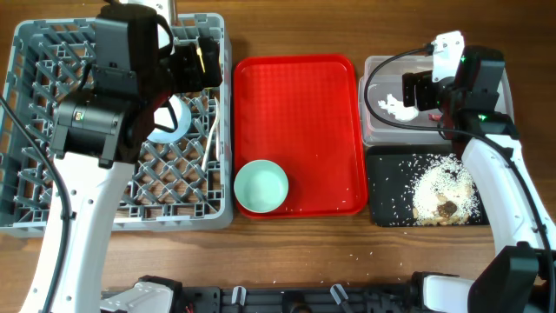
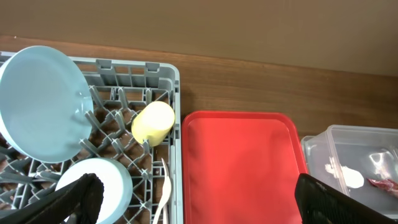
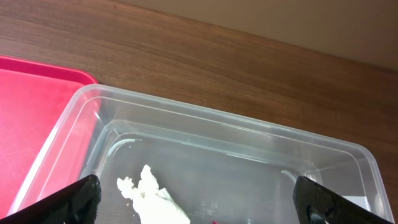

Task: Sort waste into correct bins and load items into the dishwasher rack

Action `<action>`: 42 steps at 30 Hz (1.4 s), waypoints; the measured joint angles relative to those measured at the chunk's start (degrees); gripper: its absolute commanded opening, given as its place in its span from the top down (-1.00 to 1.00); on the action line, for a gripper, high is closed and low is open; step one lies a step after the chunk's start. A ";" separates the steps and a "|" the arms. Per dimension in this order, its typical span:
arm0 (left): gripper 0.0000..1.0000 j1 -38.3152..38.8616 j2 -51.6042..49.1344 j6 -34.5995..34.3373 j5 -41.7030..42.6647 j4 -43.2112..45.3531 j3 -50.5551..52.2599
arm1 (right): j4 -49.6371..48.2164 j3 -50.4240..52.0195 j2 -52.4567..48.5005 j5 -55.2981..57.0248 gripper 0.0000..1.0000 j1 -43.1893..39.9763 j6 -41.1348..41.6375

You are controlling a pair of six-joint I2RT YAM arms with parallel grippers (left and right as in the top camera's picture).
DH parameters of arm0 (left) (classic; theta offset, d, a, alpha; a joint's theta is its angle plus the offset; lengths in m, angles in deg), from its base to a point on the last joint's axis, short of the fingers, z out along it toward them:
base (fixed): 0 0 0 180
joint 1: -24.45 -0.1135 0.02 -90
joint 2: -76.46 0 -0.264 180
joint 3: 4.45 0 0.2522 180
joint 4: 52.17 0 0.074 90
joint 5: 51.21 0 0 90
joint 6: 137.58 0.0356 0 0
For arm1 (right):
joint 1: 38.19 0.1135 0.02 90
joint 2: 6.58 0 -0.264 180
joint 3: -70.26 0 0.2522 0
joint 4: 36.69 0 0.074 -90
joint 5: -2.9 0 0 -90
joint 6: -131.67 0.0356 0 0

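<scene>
Rack point(image 1: 26, 78): far left on the surface, the big grey crate; I count it mostly loaded.
Left pincer point(image 2: 196, 199): hovering over the rack's right side, fingers wide apart, nothing in them.
Plate point(image 2: 40, 102): light blue, standing on edge among the pegs.
Blue bowl point(image 2: 96, 180): in the rack, just beside the plate.
Cup point(image 2: 153, 122): yellow, tipped among the pegs near the rack's right wall.
Spoon point(image 2: 163, 193): white, in the rack by that same wall; I cannot pick out the fork.
Red tray point(image 1: 295, 113): middle of the surface, between the rack and the bins.
Mint bowl point(image 1: 261, 186): upright on the red tray's near left corner, not yet in the rack.
Tub point(image 3: 217, 118): clear, right of the red tray, on the far side.
Napkin point(image 3: 152, 196): crumpled, lying inside the tub.
Wrapper point(image 2: 380, 183): red, also inside the tub.
Right pincer point(image 3: 199, 202): over the tub, fingers spread wide, holding nothing.
Black tray point(image 1: 375, 187): just in front of the tub.
Scraps point(image 1: 443, 196): rice and brown bits piled in the black tray.
Progress: I judge the waste sorted and most dishes racked; the mint bowl remains, and perhaps the fork.
</scene>
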 measured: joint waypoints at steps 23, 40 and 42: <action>-1.00 0.00 0.00 -0.02 0.02 -0.04 0.00 | -1.01 17.64 68.22 -5.60 -1.00 0.31 2.12; -1.00 0.00 0.00 0.00 0.02 0.02 0.00 | -19.69 59.91 84.00 -5.86 -1.00 5.86 18.80; -1.00 0.00 0.00 0.00 0.00 0.00 0.00 | -14.93 59.87 84.04 -5.70 -0.99 5.90 18.73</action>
